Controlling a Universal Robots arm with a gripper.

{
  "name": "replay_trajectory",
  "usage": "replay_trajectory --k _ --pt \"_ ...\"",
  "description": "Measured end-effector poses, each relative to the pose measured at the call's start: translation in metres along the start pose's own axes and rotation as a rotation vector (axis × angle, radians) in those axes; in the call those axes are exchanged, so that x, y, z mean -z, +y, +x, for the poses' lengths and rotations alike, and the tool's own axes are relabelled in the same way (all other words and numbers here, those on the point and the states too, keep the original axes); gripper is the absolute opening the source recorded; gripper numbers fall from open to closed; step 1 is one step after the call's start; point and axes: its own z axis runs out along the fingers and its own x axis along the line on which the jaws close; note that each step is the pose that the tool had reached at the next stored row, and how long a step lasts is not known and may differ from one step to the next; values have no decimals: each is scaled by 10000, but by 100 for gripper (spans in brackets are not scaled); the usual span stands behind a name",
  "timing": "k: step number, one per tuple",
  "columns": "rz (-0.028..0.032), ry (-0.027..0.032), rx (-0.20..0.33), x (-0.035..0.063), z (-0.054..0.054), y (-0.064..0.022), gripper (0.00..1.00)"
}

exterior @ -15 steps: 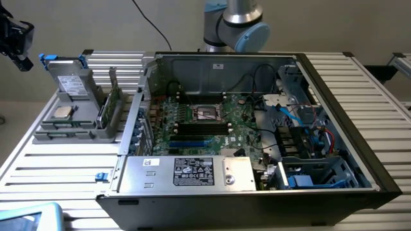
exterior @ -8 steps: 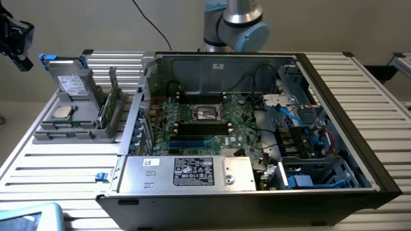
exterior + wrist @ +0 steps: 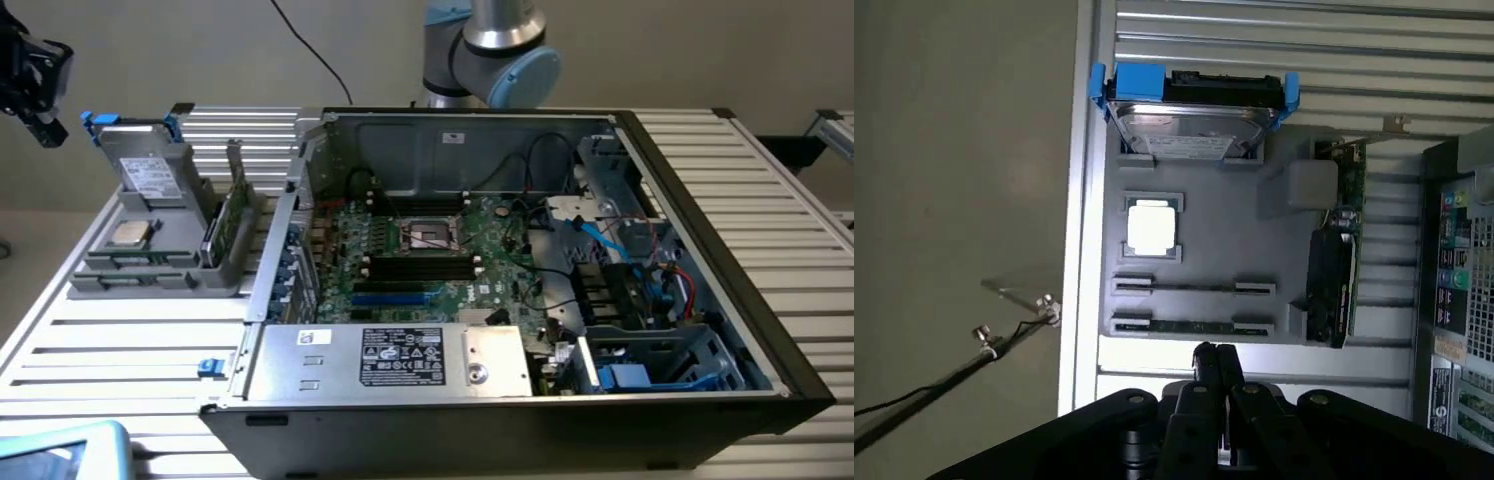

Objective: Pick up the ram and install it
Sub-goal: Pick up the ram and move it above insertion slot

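Note:
The ram [image 3: 1192, 327] is a thin green stick lying in one of the two long slots of the grey holder tray [image 3: 1204, 255], the one nearer my fingers. My gripper [image 3: 1214, 356] hovers above that edge of the tray, its two black fingers pressed together with nothing between them. In the exterior view the gripper [image 3: 40, 110] hangs high at the far left, above and to the left of the tray [image 3: 154, 275]. The open computer case [image 3: 534, 260] holds the green motherboard, with dark memory slots [image 3: 420, 266] below the processor socket.
On the tray stand a hard drive in a blue bracket [image 3: 1189, 105], a square silver processor chip [image 3: 1152, 228] and an upright expansion card [image 3: 1332, 290]. Cables and drive cages fill the case's right side [image 3: 627, 270]. A cable [image 3: 944, 375] runs off the table's edge.

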Motion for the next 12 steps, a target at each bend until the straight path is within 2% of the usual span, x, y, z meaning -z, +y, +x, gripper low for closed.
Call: replay_trajectory --k 12 --pt "-76 140 2174 -1 0 0 11"
